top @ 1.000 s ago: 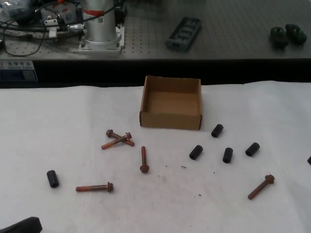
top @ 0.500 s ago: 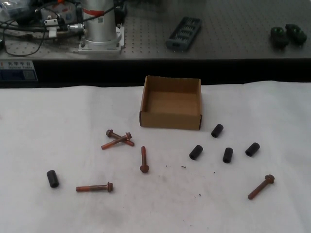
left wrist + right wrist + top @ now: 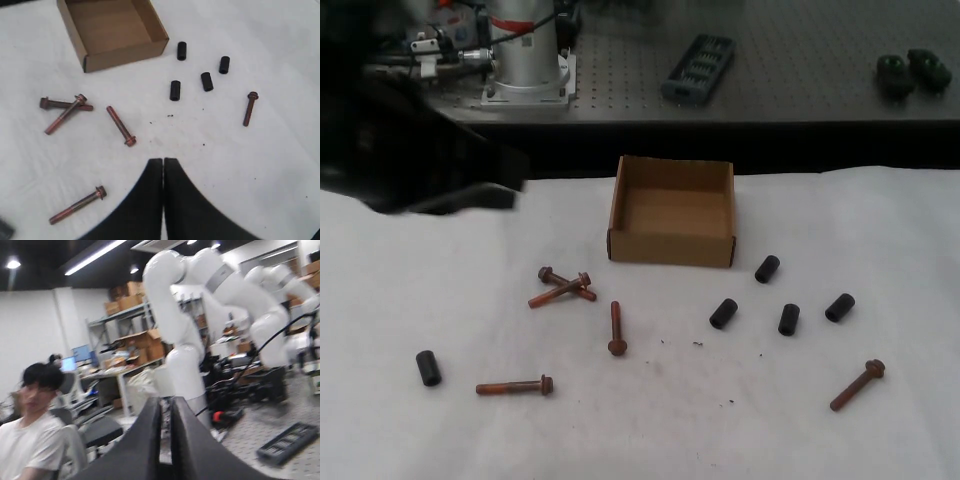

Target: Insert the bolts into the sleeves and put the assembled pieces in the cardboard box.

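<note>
An open, empty cardboard box [image 3: 672, 250] stands at the middle back of the white sheet. Rusty bolts lie loose: a crossed pair [image 3: 563, 285], one [image 3: 616, 328] in the middle, one [image 3: 515, 386] at the front left, one [image 3: 857, 385] at the front right. Black sleeves lie to the right of the box [image 3: 767, 269] [image 3: 723, 313] [image 3: 788, 319], with another at the far left [image 3: 428, 368]. My left gripper [image 3: 163, 167] hangs shut and empty high up, at the upper left of the high view. My right gripper [image 3: 165, 407] is shut, empty and raised, facing the room.
A dark, blurred arm [image 3: 410, 150] covers the upper left of the high view. Behind the sheet runs a perforated bench with a silver robot base [image 3: 525, 50], a black rack [image 3: 698, 66] and cables. The front middle of the sheet is bare.
A dark arm part at the bottom left corner left the high view, and an arm now sweeps across its upper left. Bolts, sleeves and box have not moved.
</note>
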{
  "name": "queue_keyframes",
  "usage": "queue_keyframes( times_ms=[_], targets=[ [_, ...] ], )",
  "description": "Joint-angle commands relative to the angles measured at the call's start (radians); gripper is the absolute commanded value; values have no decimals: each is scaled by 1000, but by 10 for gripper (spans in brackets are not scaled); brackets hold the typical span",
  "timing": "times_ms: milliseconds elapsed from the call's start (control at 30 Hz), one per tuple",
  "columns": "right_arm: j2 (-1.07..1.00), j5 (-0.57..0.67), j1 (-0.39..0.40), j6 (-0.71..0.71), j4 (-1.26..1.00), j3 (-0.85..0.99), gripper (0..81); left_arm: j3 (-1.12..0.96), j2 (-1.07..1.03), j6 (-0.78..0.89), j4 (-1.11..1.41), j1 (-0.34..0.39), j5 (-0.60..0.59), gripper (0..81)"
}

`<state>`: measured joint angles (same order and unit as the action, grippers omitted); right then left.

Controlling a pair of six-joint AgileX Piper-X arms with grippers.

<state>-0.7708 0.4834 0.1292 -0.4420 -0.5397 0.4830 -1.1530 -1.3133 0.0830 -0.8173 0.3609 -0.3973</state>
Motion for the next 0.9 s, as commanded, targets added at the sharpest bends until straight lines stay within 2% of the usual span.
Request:
queue_keyframes(
  times_ms=[0, 167, 300, 400, 500, 600, 667, 800, 867],
  targets=[
    [-58, -76, -17, 69, 68, 78, 71, -14, -57, -16, 40, 2, -19, 6],
    [-259, -23, -21, 69, 208, 226, 70, -14, -190, -16, 156, 39, -19, 6],
    [-413, 21, -23, 36, 285, 328, 70, -14, -239, -68, 270, 83, -107, 6],
    [-497, 21, -34, 28, 289, 371, 70, -14, -260, -68, 357, 123, -87, 15],
    [-557, 21, -64, 28, 289, 406, 70, -31, -287, -68, 439, 154, -78, 141],
    [-585, 21, -103, 28, 289, 431, 70, -69, -335, -68, 471, 184, -72, 404],
    [-598, 21, -131, 28, 287, 442, 70, -104, -381, -68, 468, 207, -19, 484],
    [-610, -103, -175, 7, 287, 447, 70, -203, -502, -157, 389, 243, 45, 389],
    [-610, -158, -200, 9, 281, 449, 70, -251, -554, -190, 344, 260, 80, 388]
  ],
)
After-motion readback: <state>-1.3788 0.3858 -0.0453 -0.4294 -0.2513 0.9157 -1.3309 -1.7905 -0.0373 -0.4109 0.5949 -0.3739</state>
